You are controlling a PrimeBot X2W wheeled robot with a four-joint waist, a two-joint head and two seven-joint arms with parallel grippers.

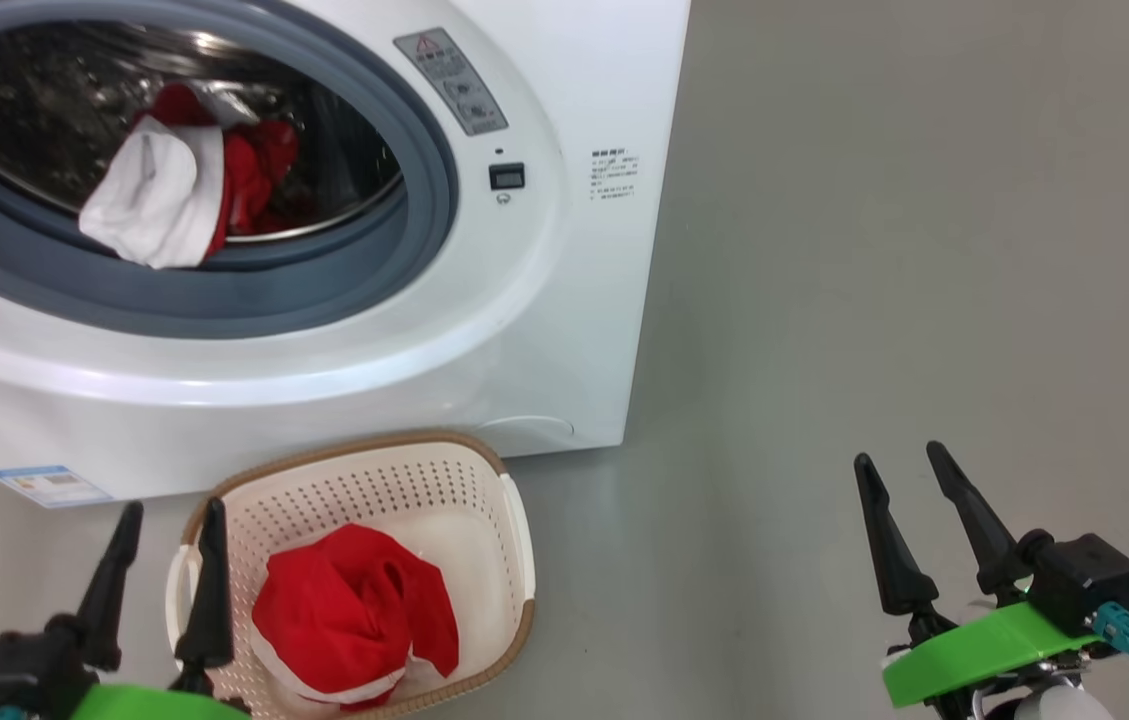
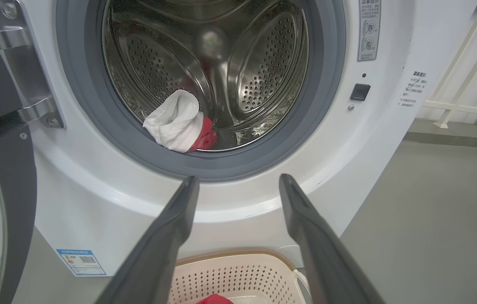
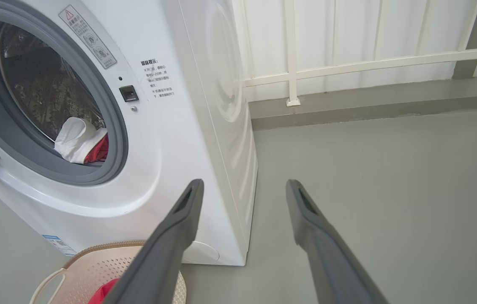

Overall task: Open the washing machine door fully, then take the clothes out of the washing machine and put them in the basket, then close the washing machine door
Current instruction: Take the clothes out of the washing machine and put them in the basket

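White washing machine (image 1: 524, 330) on grey floor (image 1: 924, 250), drum (image 2: 259, 76) open. Its washing machine door (image 2: 6, 202) swung wide at left. Cream basket (image 1: 514, 540) on floor just beside machine's front bottom edge. Clothes (image 1: 164, 190): white-and-red piece on drum's front lip; red garment (image 1: 354, 610) in basket. Left gripper (image 1: 173, 505) over basket's left rim, jaws spread wide, empty. Right gripper (image 1: 898, 452) over bare floor right of machine, same.

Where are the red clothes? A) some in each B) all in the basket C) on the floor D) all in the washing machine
A: a red garment lies in the basket, and a white and red bundle sits in the washing machine.
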